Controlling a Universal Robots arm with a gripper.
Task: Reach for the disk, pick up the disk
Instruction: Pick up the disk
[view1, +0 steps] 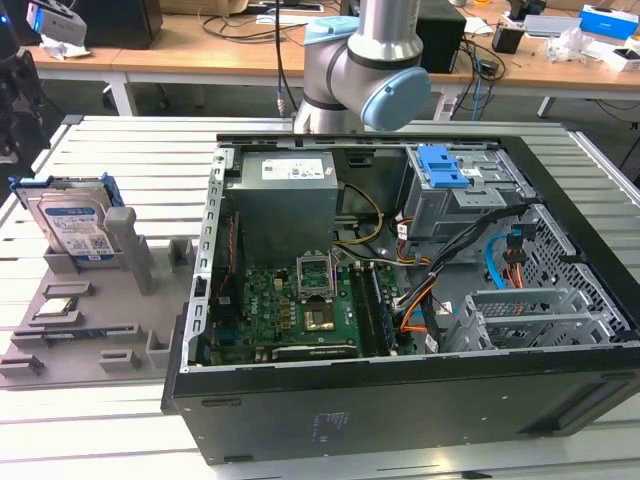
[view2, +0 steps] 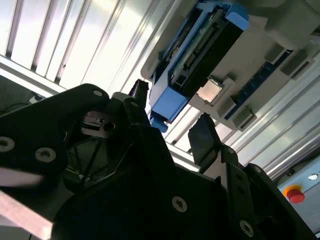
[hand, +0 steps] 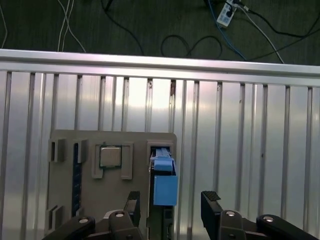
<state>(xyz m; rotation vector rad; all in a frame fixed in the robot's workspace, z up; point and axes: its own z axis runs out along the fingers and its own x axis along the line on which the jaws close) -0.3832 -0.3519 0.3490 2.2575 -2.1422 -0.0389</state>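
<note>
Gripper (hand: 171, 202) hangs over the disk (hand: 164, 186). Fingers (hand: 211, 204) are spread wide w/ nothing pinched. In the first wrist view the disk's blue bracket sits in the gap btw the two fingertips, nearer one than the other, and no contact shows. In the second wrist view the gripper (view2: 170, 117) is likewise spread. The disk (view2: 197, 47) shows edge-on there, dark body in blue frame, w/ its blue end tab beside one fingertip.

In the exterior view the disk (view1: 75, 225) is at left-middle of the frame. It stands on edge in a slot of a grey fixture tray (view1: 105, 295), label face toward the camera, w/ a grey upright block (view1: 122, 235) just beside it on the exterior view's right.

A CPU chip (view1: 58, 308) lies flat in a recess of the same tray, lower in the frame and apart from the disk. It also shows in both wrist views (hand: 110, 156) (view2: 209, 91), beside the disk's slot.

The tray rests on a slatted aluminium table (view1: 130, 150). An open PC case (view1: 400, 400) takes up centre & right of the exterior view. Inside it are the mobo (view1: 290, 300), the PSU (view1: 285, 205) and a blue-topped drive cage (view1: 450, 185). The robot arm (view1: 365, 60) is at top centre, behind the case.
</note>
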